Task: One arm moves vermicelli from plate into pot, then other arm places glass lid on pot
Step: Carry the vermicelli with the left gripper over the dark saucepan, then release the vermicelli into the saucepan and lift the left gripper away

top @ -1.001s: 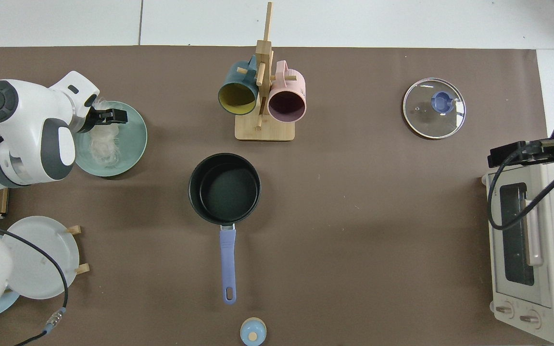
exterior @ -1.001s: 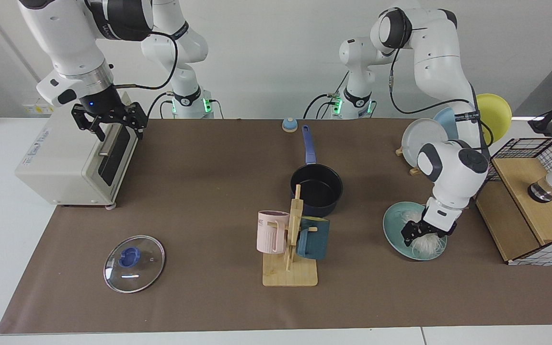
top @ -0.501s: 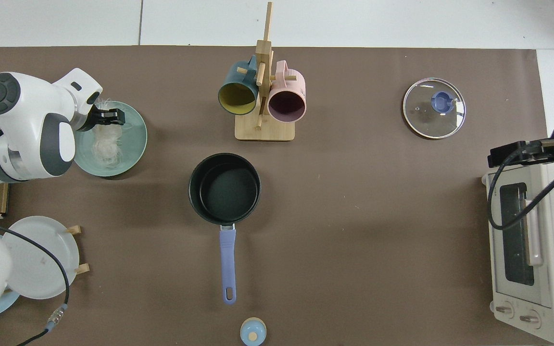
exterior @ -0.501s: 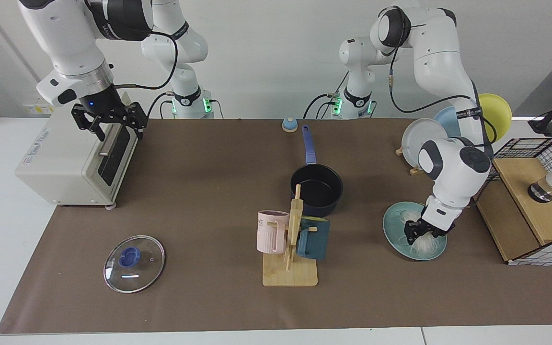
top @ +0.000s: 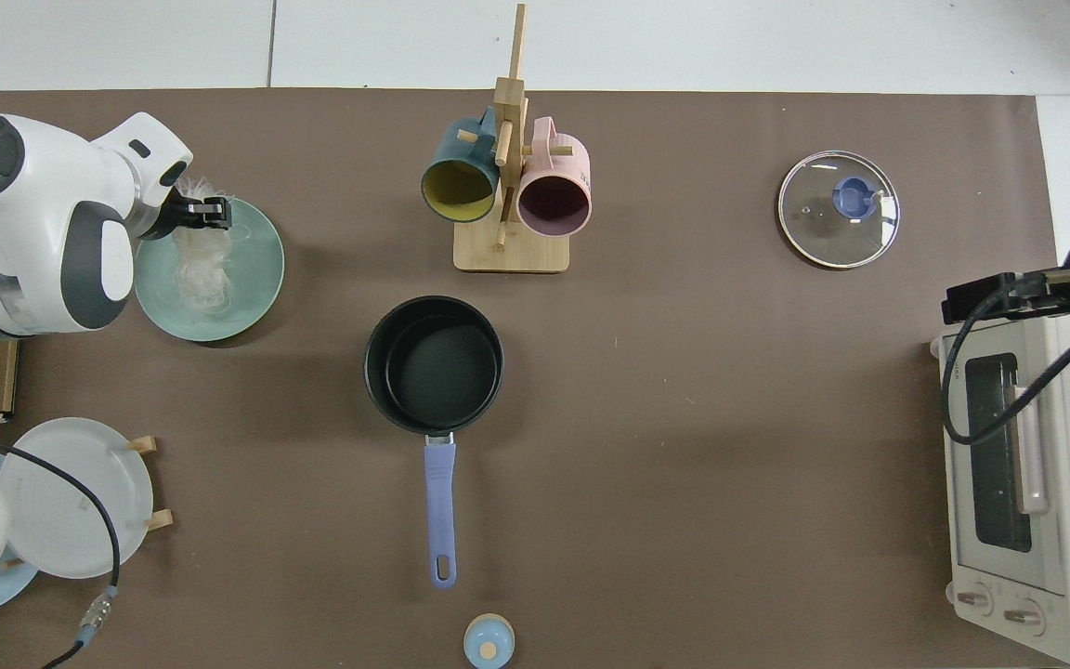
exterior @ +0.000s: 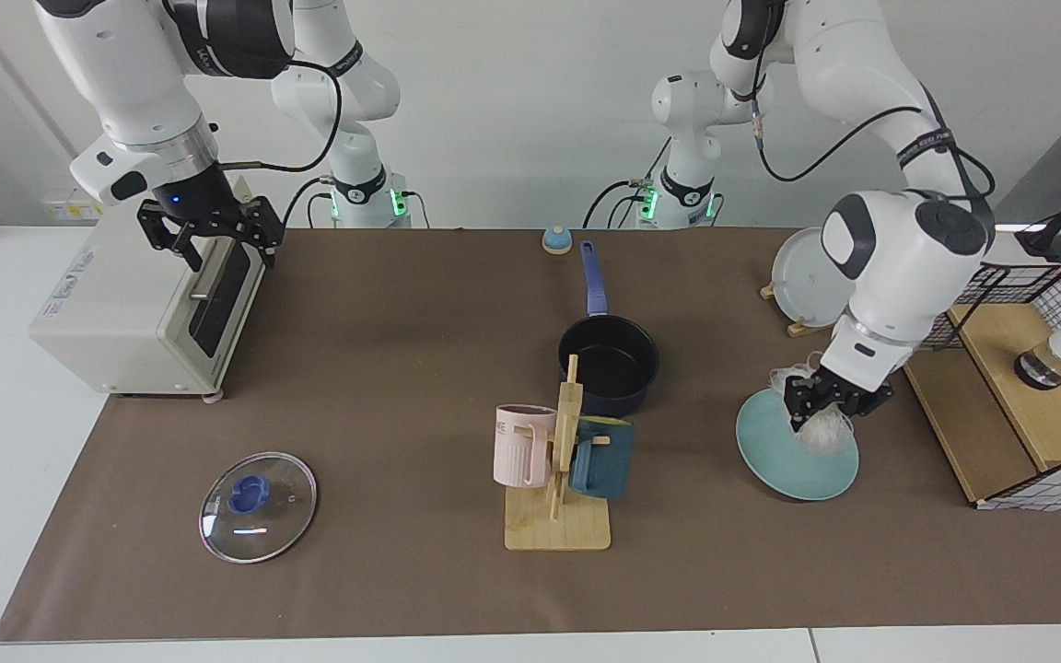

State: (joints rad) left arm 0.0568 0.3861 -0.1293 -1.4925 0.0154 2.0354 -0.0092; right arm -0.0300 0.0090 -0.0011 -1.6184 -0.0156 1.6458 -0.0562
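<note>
Brown tabletop: left gripper (exterior: 823, 402) pinches vermicelli (exterior: 821, 435) above plate (exterior: 784, 460).

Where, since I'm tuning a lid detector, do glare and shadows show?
Facing view: a white glare streak crosses the glass lid below its knob. The left gripper, shut on the vermicelli, hangs over the plate. The right gripper waits open by the toaster oven. Top view: a soft shadow lies beside the pot, and lid glare is only faint.
</note>
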